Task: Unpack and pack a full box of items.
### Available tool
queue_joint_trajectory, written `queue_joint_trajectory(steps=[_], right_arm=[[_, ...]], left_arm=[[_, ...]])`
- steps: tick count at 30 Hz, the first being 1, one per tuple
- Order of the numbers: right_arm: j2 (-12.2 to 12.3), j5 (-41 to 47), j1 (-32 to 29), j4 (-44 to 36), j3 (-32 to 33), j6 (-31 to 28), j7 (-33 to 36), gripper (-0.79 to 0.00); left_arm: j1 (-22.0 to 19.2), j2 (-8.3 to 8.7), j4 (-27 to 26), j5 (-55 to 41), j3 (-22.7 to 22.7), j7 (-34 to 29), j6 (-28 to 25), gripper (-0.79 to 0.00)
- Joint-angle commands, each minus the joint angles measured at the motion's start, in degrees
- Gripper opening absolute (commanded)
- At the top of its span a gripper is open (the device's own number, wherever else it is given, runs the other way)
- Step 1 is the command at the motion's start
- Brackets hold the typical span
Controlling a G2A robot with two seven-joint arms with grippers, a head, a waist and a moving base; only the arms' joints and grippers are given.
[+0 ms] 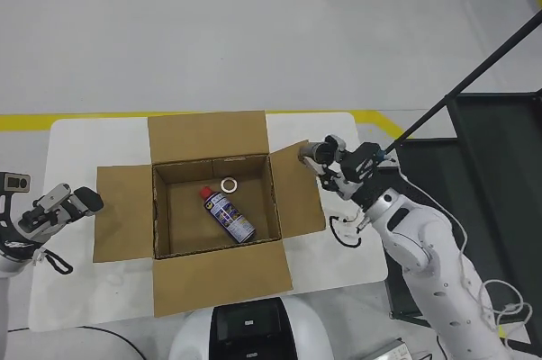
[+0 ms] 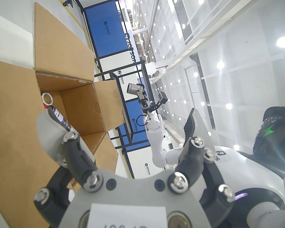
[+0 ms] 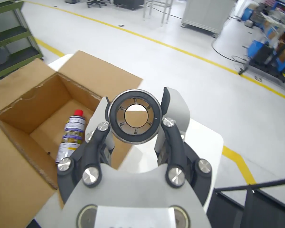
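Brown cardboard box [image 1: 208, 135] stands on the white counter [image 1: 73, 144] with all four flaps folded outward. On the box floor a spray can [image 1: 228, 213] with a red cap lies on its side, the cap pointing toward the box's far wall. A small pale ring [image 1: 229, 185] lies just beyond the cap, near that wall. Over the far corner of the box's right flap, the right end effector [image 1: 318, 155] is clenched on a metal sleeve [image 3: 135, 95], a short hollow cylinder with a dark rim, gripped between both fingers. On the box's other side, past the outer edge of the left flap, the left end effector [image 1: 77, 200] hangs released, its fingers spread with nothing between them
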Motion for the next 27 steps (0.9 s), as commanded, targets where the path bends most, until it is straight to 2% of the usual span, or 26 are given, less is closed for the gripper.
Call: queue_joint_trajectory(steps=[1,4,10,14,27], right_arm=[[-0.08,0.64,1.22,-0.36,-2.76,-2.75,1.98,-0.785],[-0.34,0.77,3.99,0.12,-7.37,-4.98,5.91,-0.785],[-1.53,2.00,11.18,5.09,-17.37,-3.95,16.16,-0.785],[-2.41,1.40,15.08,9.22,-22.11,-2.80,18.31,-0.785],[-2.46,1.29,15.36,9.59,-22.34,-2.76,18.39,-0.785]], left_arm=[[0.00,0.00,0.00,0.00,0.00,0.00,0.00,0.000],[0.00,0.00,0.00,0.00,0.00,0.00,0.00,0.000],[0.00,0.00,0.00,0.00,0.00,0.00,0.00,0.000],[0.00,0.00,0.00,0.00,0.00,0.00,0.00,0.000],[0.00,0.00,0.00,0.00,0.00,0.00,0.00,0.000]])
